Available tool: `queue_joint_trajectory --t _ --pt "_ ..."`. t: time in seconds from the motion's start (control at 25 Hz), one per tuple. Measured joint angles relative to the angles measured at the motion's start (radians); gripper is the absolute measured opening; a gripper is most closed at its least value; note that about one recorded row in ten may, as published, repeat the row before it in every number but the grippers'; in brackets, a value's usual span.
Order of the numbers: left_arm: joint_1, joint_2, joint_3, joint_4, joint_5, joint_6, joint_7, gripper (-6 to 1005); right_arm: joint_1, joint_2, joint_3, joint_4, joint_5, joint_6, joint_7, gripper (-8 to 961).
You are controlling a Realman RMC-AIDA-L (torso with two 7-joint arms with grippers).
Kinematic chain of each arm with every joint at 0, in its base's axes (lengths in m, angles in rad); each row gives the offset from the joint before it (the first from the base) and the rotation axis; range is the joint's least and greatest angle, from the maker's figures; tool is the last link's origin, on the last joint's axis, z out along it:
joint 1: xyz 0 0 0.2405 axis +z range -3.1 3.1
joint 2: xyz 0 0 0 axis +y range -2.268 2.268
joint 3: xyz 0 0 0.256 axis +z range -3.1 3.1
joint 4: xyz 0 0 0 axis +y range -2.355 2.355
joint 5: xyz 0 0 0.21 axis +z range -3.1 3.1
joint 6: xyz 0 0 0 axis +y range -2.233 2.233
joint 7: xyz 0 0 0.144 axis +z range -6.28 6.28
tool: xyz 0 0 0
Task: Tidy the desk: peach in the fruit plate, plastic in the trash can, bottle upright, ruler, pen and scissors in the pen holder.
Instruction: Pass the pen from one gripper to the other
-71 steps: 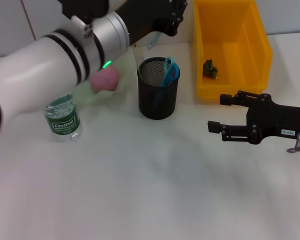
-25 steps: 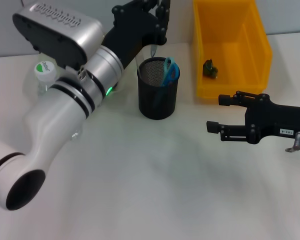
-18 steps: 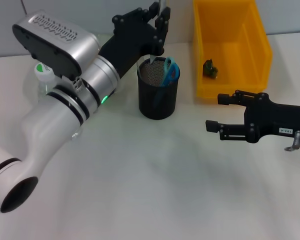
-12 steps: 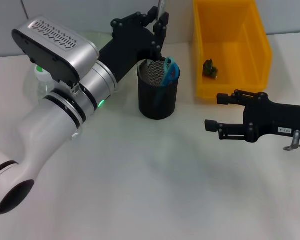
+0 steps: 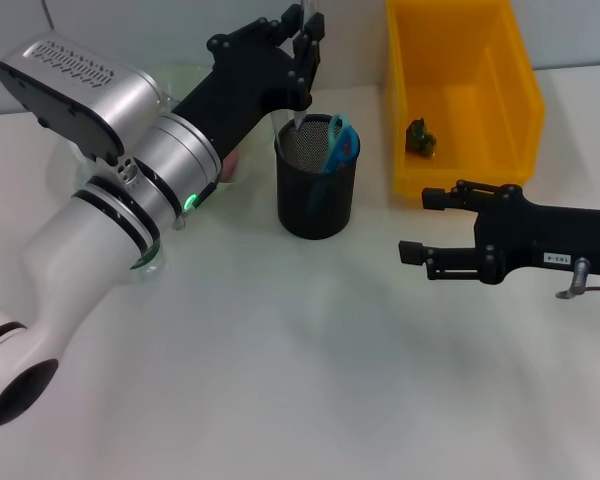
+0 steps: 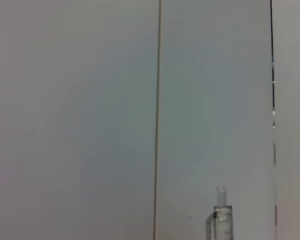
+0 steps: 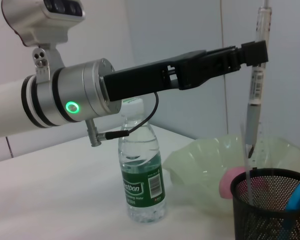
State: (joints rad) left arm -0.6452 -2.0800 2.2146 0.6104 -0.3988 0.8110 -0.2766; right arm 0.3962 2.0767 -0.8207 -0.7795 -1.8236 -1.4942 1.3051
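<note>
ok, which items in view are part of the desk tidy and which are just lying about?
Part of the job:
- pen, held upright by the left pincer above the pen holder
- blue-handled scissors in the holder
- peach in the fruit plate
- water bottle, upright
- yellow bin with a dark scrap inside

Lying about:
- nothing visible; right pincer idle, open

bottle point(image 7: 142, 172) | green label reads "Cestbon", barcode beside it | right gripper's point(image 5: 412, 225) small white sticker: illegible
</note>
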Motion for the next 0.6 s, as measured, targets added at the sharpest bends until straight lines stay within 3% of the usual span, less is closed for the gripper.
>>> queue_joint_trajectory --t 0.6 --pt "-0.026 0.000 0.010 -0.032 0.002 -0.003 -0.001 219 0.015 0.000 0.000 0.004 -0.002 0.000 0.000 831"
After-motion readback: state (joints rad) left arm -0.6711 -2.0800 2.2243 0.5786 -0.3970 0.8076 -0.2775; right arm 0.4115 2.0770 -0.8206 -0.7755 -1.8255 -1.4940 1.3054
